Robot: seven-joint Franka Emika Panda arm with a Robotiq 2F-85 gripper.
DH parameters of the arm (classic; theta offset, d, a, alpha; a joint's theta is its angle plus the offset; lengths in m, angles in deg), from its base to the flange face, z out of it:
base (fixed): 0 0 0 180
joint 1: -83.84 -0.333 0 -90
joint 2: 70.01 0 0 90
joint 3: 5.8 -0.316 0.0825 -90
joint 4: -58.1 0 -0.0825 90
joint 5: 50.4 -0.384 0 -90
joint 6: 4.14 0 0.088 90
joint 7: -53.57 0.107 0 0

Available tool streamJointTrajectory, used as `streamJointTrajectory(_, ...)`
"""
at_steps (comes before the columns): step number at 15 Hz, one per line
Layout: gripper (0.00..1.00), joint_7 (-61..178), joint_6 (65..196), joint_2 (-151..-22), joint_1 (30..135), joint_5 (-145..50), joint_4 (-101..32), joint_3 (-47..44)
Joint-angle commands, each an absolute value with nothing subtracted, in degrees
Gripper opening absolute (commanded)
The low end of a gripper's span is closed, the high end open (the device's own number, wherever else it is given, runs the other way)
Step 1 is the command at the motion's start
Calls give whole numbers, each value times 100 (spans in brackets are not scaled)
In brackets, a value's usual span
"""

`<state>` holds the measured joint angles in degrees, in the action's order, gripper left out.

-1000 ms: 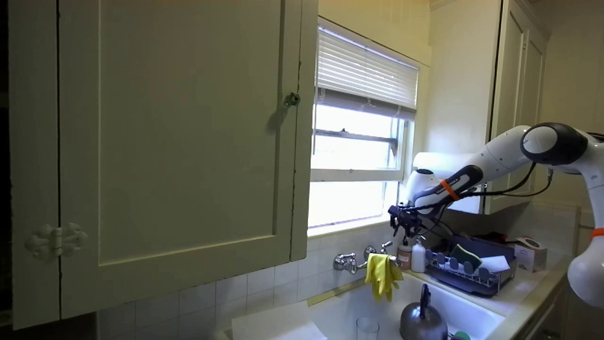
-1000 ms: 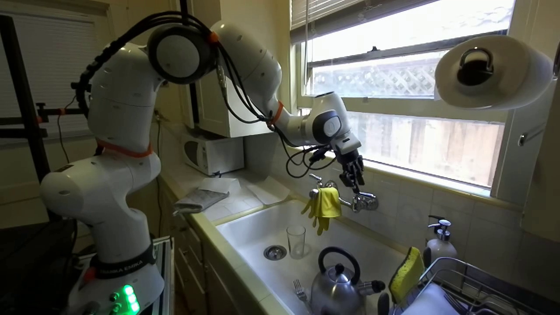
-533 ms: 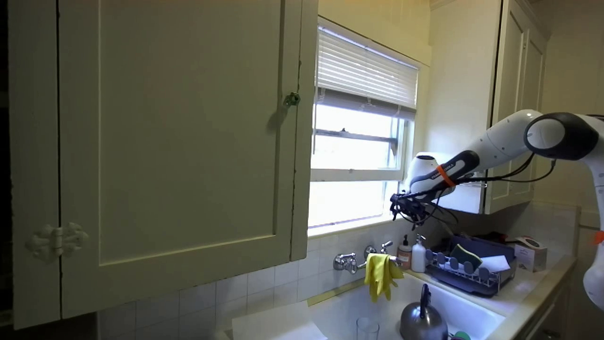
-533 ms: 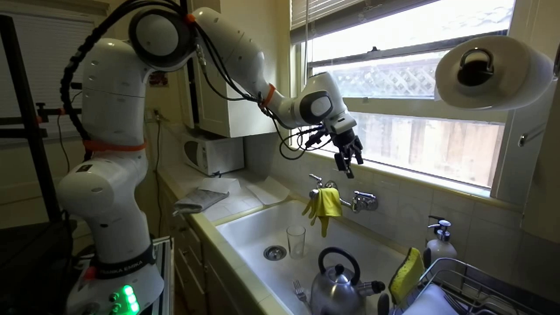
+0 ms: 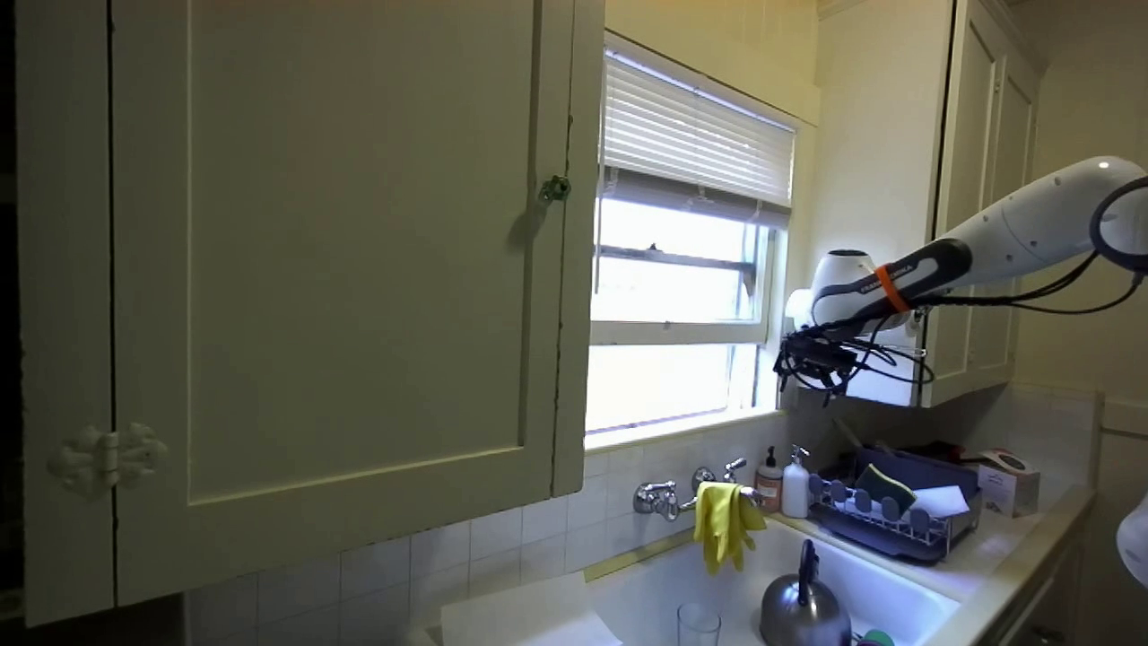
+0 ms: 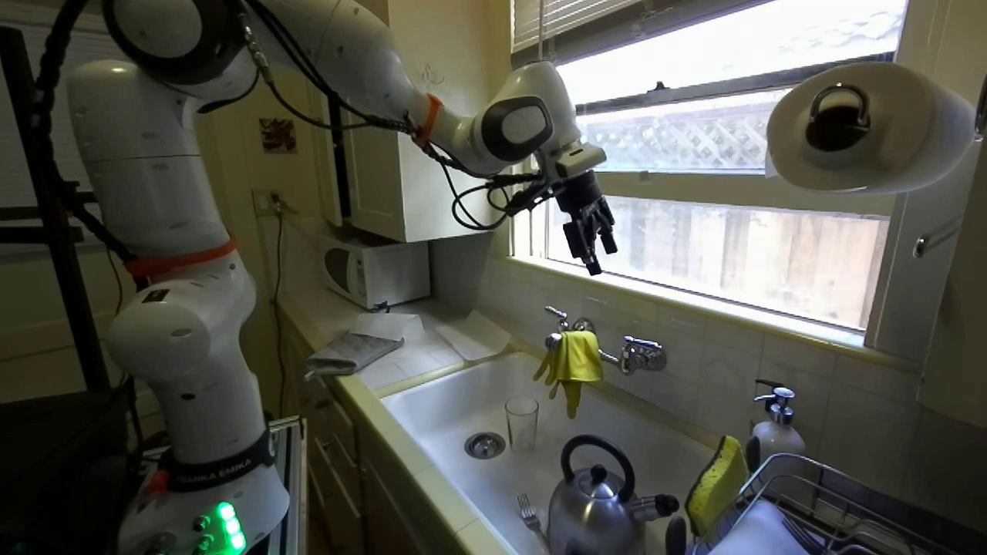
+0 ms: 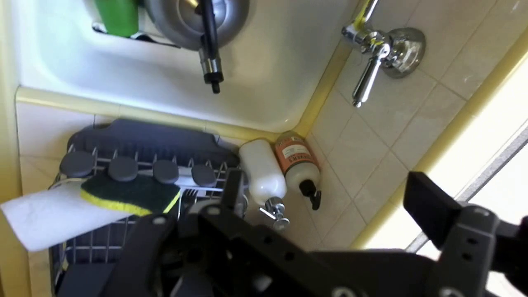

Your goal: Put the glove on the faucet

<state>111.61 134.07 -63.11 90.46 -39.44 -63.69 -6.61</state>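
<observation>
The limp yellow glove point(image 5: 717, 525) point(image 6: 578, 361) hangs draped over the spout of the silver faucet point(image 5: 659, 499) point(image 6: 641, 354) in both exterior views, its fingers dangling above the sink. Below the window, the faucet is fixed to the tiled wall; its handle end also shows at the upper right of the wrist view, where the glove is out of view. My gripper point(image 6: 601, 260) point(image 5: 804, 391) is high above the faucet and glove, apart from both, in front of the window. In the wrist view the gripper point(image 7: 328, 194) is open, jaws wide apart with nothing between them.
A steel kettle point(image 6: 594, 512), a drinking glass point(image 6: 522, 428) and a fork point(image 6: 529, 512) are in the white sink. Two soap bottles point(image 7: 264, 173) stand at the sink corner beside a dish rack point(image 7: 144, 144) holding a sponge point(image 7: 132, 194). A wall cabinet point(image 6: 447, 131) is behind the arm.
My gripper has risen from close above the faucet and drawn back toward the arm's base, its fingers now wider apart. The glove has stayed on the spout, its dangling fingers shifting slightly.
</observation>
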Motion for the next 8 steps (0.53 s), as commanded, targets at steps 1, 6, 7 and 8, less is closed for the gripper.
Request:
streamJointTrajectory(1, 100, 10078, 13275, -5392, 9058, -3636, -7161, -491)
streamJointTrajectory(6, 100, 8288, 12644, -4667, 8962, -4117, -7598, -463)
streamJointTrajectory(7, 100, 8678, 12565, -4623, 9127, -3936, -7605, -648)
streamJointTrajectory(8, 100, 8677, 12796, -4919, 9173, -4006, -7385, -631)
